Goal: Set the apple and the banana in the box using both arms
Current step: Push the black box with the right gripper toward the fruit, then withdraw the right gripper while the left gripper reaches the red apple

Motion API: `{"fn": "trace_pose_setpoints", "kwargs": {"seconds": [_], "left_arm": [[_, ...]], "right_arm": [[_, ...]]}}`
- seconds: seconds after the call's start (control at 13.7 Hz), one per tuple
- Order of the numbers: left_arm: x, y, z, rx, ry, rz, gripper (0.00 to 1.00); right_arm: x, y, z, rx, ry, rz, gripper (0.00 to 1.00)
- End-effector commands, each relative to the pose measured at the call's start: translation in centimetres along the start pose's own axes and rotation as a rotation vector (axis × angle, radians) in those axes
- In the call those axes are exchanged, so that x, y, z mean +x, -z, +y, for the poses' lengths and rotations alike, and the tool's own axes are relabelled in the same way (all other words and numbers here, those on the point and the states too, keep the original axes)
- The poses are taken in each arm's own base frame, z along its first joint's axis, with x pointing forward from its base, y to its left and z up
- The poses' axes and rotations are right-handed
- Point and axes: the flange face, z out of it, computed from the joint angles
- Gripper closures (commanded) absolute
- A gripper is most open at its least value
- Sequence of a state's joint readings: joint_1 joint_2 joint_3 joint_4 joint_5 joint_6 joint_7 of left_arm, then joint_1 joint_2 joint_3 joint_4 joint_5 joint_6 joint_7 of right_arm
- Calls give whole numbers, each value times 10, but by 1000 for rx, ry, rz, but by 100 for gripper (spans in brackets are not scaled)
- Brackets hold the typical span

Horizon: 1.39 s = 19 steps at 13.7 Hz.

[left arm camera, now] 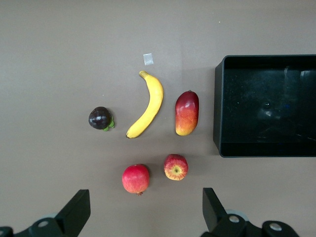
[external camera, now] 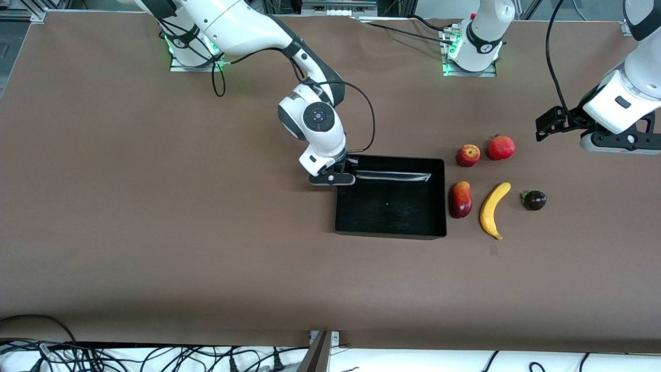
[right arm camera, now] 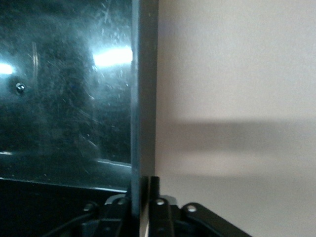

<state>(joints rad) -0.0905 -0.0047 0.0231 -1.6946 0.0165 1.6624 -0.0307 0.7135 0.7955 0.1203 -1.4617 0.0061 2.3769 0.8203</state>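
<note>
Your right gripper (external camera: pixel 338 178) has its jaws clamped on the wall of the box (external camera: pixel 440 199), at the corner toward the right arm's end of the table and farthest from the front camera; the right wrist view shows the thin black rim (right arm camera: pixel 139 98) pinched between the closed fingers. Your left gripper (left arm camera: pixel 143 212) hangs with its jaws wide apart, holding nothing, over bare table near the left arm's end, with the fruit in its wrist view. The apple (external camera: pixel 468 155) sits on the table just beside a red round fruit (external camera: pixel 501 148). Nearer the front camera, the banana (external camera: pixel 493 209) lies between a mango (external camera: pixel 460 199) beside the box and a dark purple fruit (external camera: pixel 534 200).
</note>
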Motion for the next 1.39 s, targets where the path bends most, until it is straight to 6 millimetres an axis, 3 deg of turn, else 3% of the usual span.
{"fn": "trace_pose_setpoints", "kwargs": {"seconds": [0.0,0.15,0.29,0.58,0.73,0.88,1.02,1.31], "left_arm": [[-2,7,2,7,1,-4,0],[-1,8,2,7,1,-3,0],[-2,7,2,7,1,-4,0],[-4,6,6,8,-5,-26,0],[-7,-4,9,11,-12,-82,0],[-1,-37,16,16,-27,-180,0],[7,-82,35,20,-56,-259,0],[-10,-179,37,25,-80,-228,0]], "right_arm": [[8,17,-6,9,0,36,0],[20,45,-3,20,-1,63,0],[41,89,18,-27,-25,84,0],[79,191,85,-102,0,57,0],[91,240,119,-44,2,2,0],[96,289,162,-42,60,-33,0],[93,332,210,-62,99,-61,0],[64,384,280,-30,122,-64,0]]}}
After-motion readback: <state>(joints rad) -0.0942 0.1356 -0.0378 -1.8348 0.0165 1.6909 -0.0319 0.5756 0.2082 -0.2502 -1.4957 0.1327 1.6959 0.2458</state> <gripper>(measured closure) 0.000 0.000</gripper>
